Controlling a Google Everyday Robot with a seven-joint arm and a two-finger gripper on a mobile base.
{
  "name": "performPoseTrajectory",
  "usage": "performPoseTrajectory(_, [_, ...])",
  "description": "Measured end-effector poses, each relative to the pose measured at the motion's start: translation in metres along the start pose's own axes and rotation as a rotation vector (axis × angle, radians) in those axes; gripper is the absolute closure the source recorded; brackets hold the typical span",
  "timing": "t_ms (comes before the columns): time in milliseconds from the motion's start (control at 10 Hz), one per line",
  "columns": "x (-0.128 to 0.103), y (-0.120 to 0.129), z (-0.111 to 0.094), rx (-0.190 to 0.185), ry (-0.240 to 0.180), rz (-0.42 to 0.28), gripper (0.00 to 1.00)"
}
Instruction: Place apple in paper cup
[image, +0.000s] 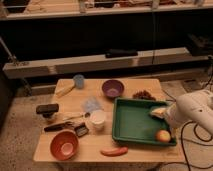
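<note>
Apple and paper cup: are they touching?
Apart. The camera view shows the apple lying in the green tray and the paper cup standing outside it, past its left wall. The gripper is by the tray's right edge, near the apple.
</note>
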Motion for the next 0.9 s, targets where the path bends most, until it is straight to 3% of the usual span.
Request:
performPoseTrajectory(200, [0.01,0.007,0.005,0.0,0.004,-0.006,0.2])
performPoseTrajectory(900, [-0.006,-0.003,0.018,0.006,0.004,-0.053,0.2])
